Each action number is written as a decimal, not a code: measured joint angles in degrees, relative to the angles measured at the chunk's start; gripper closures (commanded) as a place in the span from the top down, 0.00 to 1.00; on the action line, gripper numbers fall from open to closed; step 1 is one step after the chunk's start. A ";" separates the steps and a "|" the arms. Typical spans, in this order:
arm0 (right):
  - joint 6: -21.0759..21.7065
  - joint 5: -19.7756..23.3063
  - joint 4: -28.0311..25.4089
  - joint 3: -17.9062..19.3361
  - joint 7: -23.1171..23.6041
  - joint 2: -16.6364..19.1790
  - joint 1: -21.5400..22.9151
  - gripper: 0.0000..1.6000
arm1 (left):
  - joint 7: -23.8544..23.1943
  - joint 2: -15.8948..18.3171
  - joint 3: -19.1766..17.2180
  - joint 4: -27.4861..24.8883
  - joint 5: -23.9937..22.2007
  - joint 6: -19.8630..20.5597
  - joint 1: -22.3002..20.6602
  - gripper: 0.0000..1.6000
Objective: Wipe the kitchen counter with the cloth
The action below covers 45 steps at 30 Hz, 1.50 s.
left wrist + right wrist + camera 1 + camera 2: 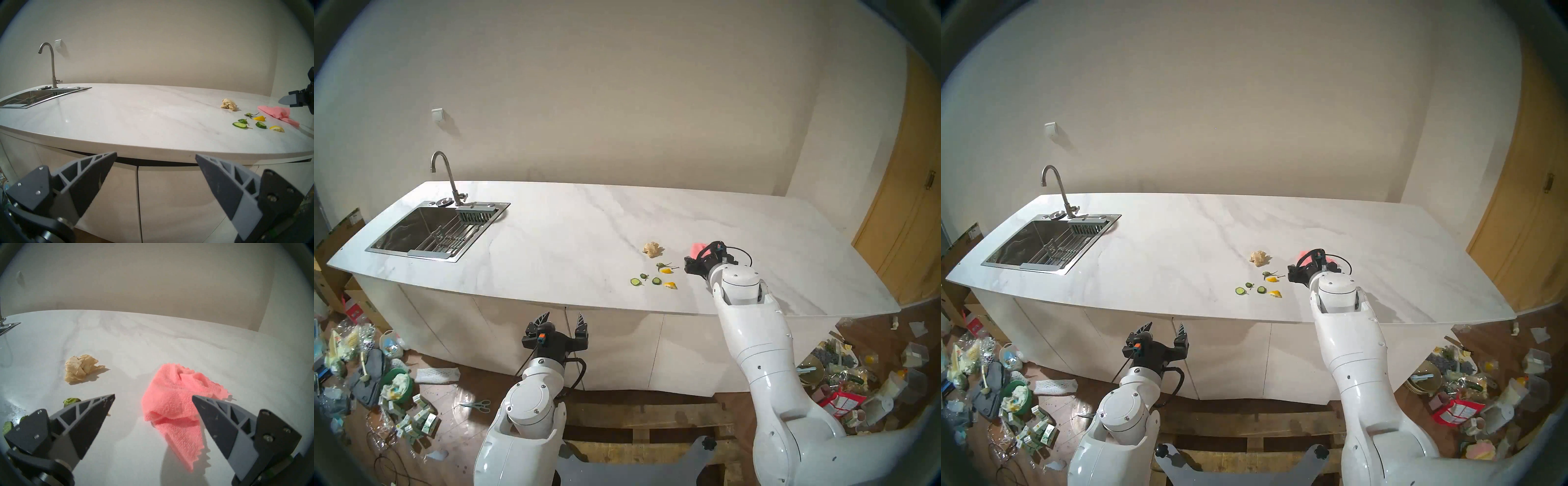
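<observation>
Head views are showing my right hand (695,263) reaching over the surface (551,244), the cloth (698,248) just beyond it, my left hand (563,317) hanging well short, fingers apart. Left wrist is showing cloth (278,114) lying far right. Right wrist is showing open fingers (95,414), cloth (175,400) lying ahead, slightly right, long axis running away.

Rumpled pink cloth (171,404) lies on the white marble counter (568,244).
</observation>
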 measured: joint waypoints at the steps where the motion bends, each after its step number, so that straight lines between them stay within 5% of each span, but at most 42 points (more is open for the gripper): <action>1: 0.21 -0.18 1.05 -0.11 -0.07 0.07 0.77 1.00 | 0.02 0.00 0.00 0.04 0.00 0.00 -0.02 1.00; 29: 2.87 -2.64 23.26 -0.39 0.54 3.05 14.68 1.00 | 0.19 0.00 0.08 0.22 0.00 -0.01 -0.27 1.00; 30: 2.87 -2.73 24.39 -0.60 0.68 3.04 15.50 0.49 | 0.19 0.00 0.09 0.21 0.00 -0.01 -0.27 1.00; 31: 2.87 -2.76 24.91 -0.68 0.74 3.03 15.88 0.25 | 0.19 0.00 0.10 0.20 0.00 -0.01 -0.27 1.00; 33: 2.86 -2.91 26.81 -1.11 0.92 2.92 17.17 0.19 | 0.20 0.01 0.11 0.19 0.00 -0.01 -0.28 1.00; 34: 2.85 -3.04 27.95 -1.37 1.00 2.84 17.86 0.00 | 0.20 0.01 0.12 0.18 0.00 -0.01 -0.28 1.00; 45: -0.56 -6.54 37.63 -6.32 3.98 3.93 24.27 0.00 | 0.21 0.03 0.19 -0.14 0.00 -0.02 -0.21 1.00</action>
